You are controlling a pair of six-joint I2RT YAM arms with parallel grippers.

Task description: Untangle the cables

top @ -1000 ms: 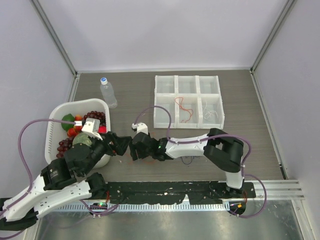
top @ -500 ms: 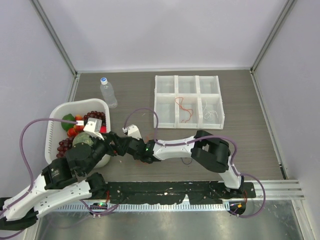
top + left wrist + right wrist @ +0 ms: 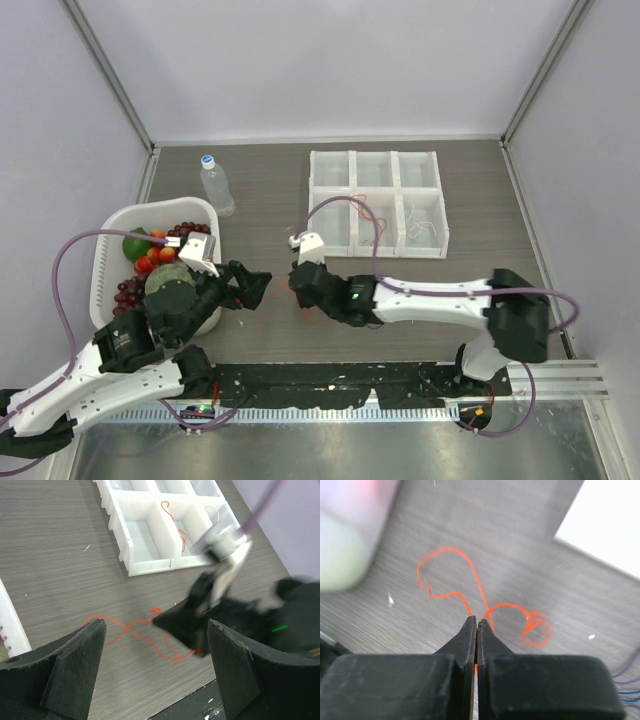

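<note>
The wood-grain counter (image 3: 270, 190) carried a white tub (image 3: 108, 250) of fruit at the near left and a white six-compartment tray (image 3: 330, 155) at the far right, with a clear water bottle (image 3: 216, 185) standing upright beyond the tub. The left gripper (image 3: 155, 670) hovered just right of the tub, its jaws spread wide and holding nothing. The right gripper (image 3: 474, 622) faced it from close by, jaws pressed together on the orange-red cable (image 3: 447, 550), which lay in loose loops on the counter between the two grippers, just near of the tray. A second orange cable (image 3: 365, 215) sat in the tray's near middle compartment and a white cable (image 3: 420, 225) in its near right one. Thin blue strands (image 3: 627, 695) showed at the edge of the right wrist view.
</note>
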